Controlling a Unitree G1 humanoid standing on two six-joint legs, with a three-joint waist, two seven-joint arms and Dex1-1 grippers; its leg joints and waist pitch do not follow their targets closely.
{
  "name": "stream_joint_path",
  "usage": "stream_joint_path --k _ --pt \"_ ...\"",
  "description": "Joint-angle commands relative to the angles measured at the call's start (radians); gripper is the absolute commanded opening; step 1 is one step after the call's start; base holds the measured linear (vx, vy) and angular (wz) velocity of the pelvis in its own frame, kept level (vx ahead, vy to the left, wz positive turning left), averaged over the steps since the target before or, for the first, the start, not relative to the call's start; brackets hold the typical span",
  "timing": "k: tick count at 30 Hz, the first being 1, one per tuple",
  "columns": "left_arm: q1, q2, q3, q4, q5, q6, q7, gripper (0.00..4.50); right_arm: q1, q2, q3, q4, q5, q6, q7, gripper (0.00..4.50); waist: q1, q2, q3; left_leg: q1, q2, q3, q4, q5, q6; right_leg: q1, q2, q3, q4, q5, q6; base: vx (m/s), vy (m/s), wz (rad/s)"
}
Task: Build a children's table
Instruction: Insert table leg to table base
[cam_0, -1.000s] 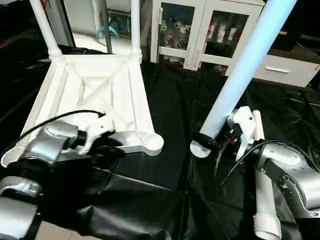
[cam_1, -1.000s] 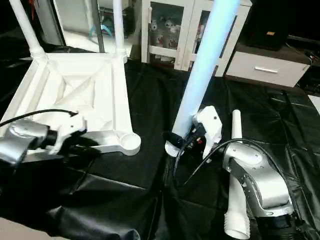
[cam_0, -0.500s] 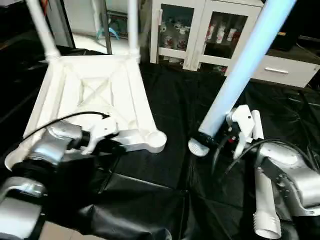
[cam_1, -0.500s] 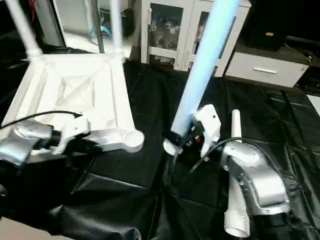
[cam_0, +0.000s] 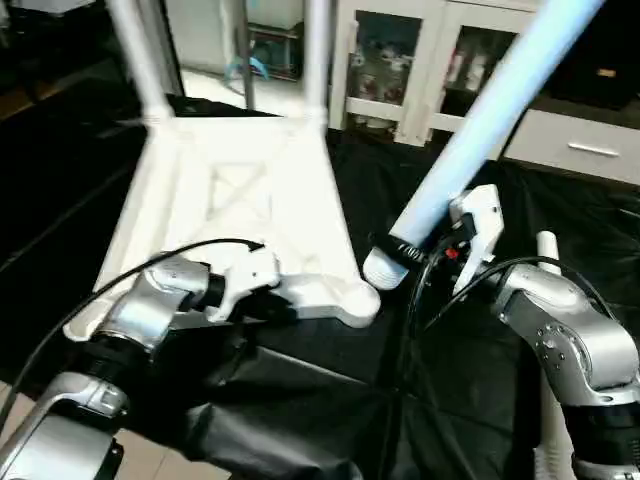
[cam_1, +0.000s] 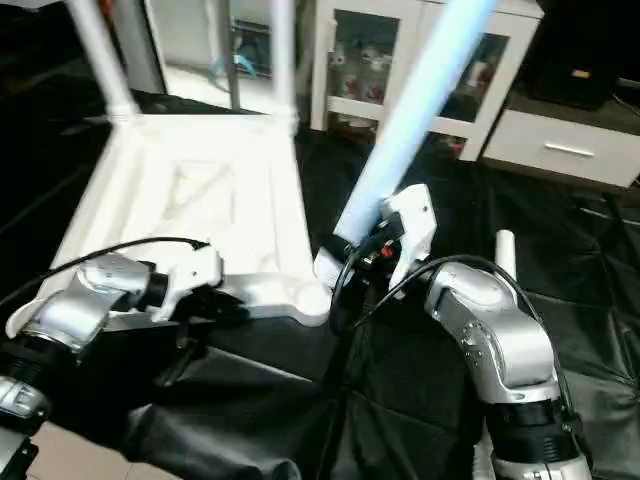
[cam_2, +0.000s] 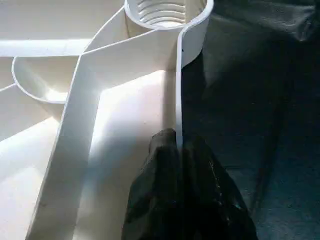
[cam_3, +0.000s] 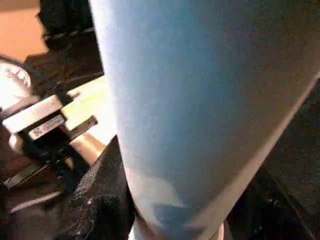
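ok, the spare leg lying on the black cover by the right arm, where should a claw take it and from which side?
Probably mid-shaft, from above. The spare leg lies flat on the black cover, narrow end pointing away from the robot, so fingers can straddle the round tube from the top. The right forearm hides its near part, and the right claw is shut on another leg, so it isn't free.

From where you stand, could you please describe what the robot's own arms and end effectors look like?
Both forearms are rounded, glossy silver metal shells with black joints. The left arm ends in a white wrist housing, with a thin black cable arching over it. The right arm carries a similar white housing, with looping black cables and a small red spot. The left end effector has matte black fingers; the right end effector is black too.
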Motion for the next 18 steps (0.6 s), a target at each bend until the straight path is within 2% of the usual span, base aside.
stream_joint_path --k 1,2,3,4,7,8,10,12,18 --pt "0.027 -0.049 -0.038 -0.003 -0.004 -0.002 -0.014 0.00 -0.014 -0.022 0.031 0.008 0.013 0.037 0.036 1.88 -0.012 -0.016 -0.055 0.039 0.111 -0.058 -0.098 -0.231 -0.048 0.010 -0.103 0.057 -0.081 -0.237 -0.195 0.000 0.000 0.00" --pt "0.027 -0.051 -0.036 -0.007 0.001 -0.001 -0.012 0.00 -0.015 -0.028 0.043 0.011 0.008 0.046 0.043 1.88 -0.010 -0.014 -0.054 0.040 0.111 -0.058 -0.098 -0.244 -0.052 0.008 -0.109 0.059 -0.085 -0.267 -0.183 0.000 0.000 0.00" --pt "0.029 -0.049 -0.035 -0.020 0.007 0.007 -0.011 0.00 -0.017 -0.041 0.069 0.017 -0.001 0.064 0.052 1.88 -0.012 -0.020 -0.054 0.039 0.112 -0.058 -0.098 -0.242 -0.052 0.009 -0.110 0.059 -0.086 -0.274 -0.181 0.000 0.000 0.00" --pt "0.029 -0.049 -0.035 -0.020 0.007 0.007 -0.011 0.00 -0.017 -0.041 0.069 0.017 -0.001 0.064 0.052 1.88 -0.009 -0.017 -0.055 0.036 0.112 -0.059 -0.098 -0.229 -0.052 0.010 -0.113 0.059 -0.085 -0.273 -0.175 0.000 0.000 0.00" --pt "0.031 -0.043 -0.038 -0.037 0.014 0.021 -0.011 0.00 -0.023 -0.056 0.098 0.027 -0.008 0.102 0.061 1.88 -0.010 -0.019 -0.058 0.033 0.111 -0.056 -0.097 -0.201 -0.047 0.010 -0.111 0.058 -0.080 -0.226 -0.176 0.000 0.000 0.00" --pt "0.031 -0.038 -0.038 -0.041 0.015 0.023 -0.011 0.00 -0.030 -0.058 0.110 0.040 -0.012 0.128 0.060 1.88 -0.009 -0.026 -0.058 0.031 0.110 -0.055 -0.097 -0.188 -0.040 0.012 -0.111 0.057 -0.079 -0.214 -0.180 0.000 0.000 0.00" --pt "0.031 -0.034 -0.038 -0.043 0.015 0.022 -0.010 0.00 -0.037 -0.059 0.120 0.052 -0.024 0.139 0.059 1.88 -0.008 -0.021 -0.059 0.030 0.110 -0.055 -0.096 -0.173 -0.036 0.011 -0.111 0.056 -0.076 -0.198 -0.183 0.000 0.000 0.00" --pt "0.034 -0.028 -0.039 -0.049 0.014 0.021 -0.009 0.00 -0.050 -0.048 0.122 0.082 -0.042 0.131 0.051 1.88 -0.010 -0.023 -0.059 0.026 0.110 -0.057 -0.097 -0.174 -0.039 0.014 -0.113 0.055 -0.075 -0.197 -0.184 0.000 0.000 0.00" --pt "0.033 -0.032 -0.035 -0.059 0.020 0.021 -0.013 0.00 -0.091 -0.023 0.130 0.155 -0.057 0.112 0.041 1.88 -0.011 -0.023 -0.058 0.029 0.111 -0.057 -0.099 -0.189 -0.054 0.011 -0.112 0.055 -0.076 -0.212 -0.185 0.000 0.000 0.00"
